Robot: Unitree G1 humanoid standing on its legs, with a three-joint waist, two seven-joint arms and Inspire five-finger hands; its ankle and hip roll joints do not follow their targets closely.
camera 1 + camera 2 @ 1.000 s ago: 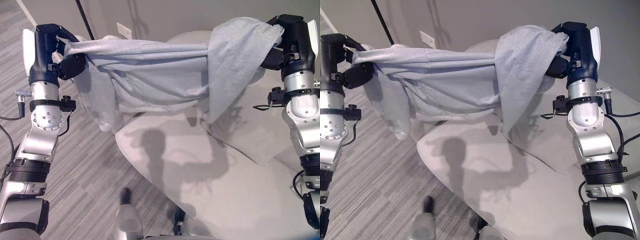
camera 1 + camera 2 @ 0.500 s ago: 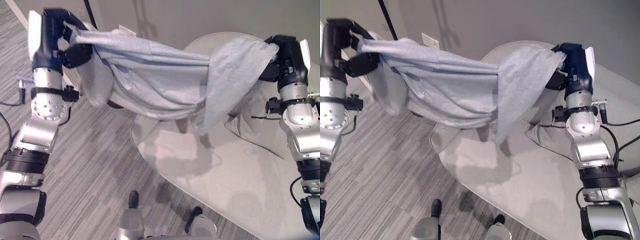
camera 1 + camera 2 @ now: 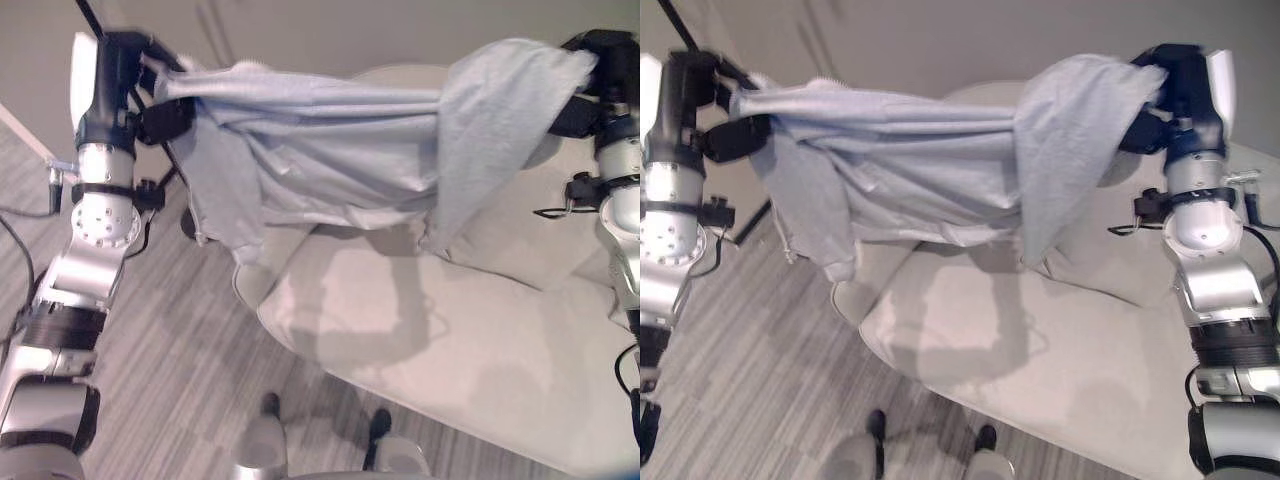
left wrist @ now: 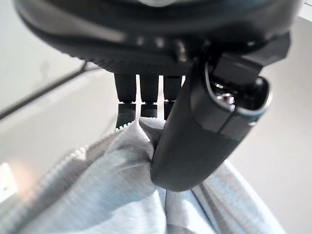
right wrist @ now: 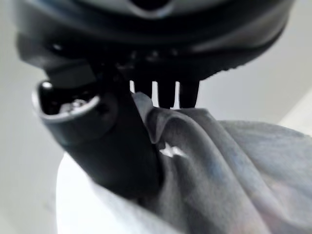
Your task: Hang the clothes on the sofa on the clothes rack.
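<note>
- Overhead, the left hand [image 3: 135, 95] pinches one end of a grey garment [image 3: 330, 150], thumb pressed into the cloth against the fingers [image 4: 141, 95]; its wrist view shows a ribbed hem bunched just under the thumb.
- Opposite, the right hand [image 3: 1170, 95] is closed on the other end, thumb clamped over a fold; its wrist view shows cloth gathered between thumb and fingers [image 5: 165, 95].
- Between the two hands the garment hangs clear of the sofa [image 3: 450, 340], its long axis running side to side from hand to hand, with the top edge pulled near taut and the body sagging below.
- A sleeve or flap [image 3: 810, 215] drops beside the left hand, and another fold [image 3: 1065, 165] falls beside the right, its tip ending close above a cushion [image 3: 1120, 255]; whether it touches cannot be told.
- A thin dark pole [image 3: 675, 25] slants behind the left hand, possibly part of the rack; the head views do not settle that.
- If so, the left hand is the nearer one, and the carry would go that way with the garment held spread.
- Head views give the full span and the sofa below; wrist views give only each pinch, plus the hem's ribbing, which the head views leave unclear.
</note>
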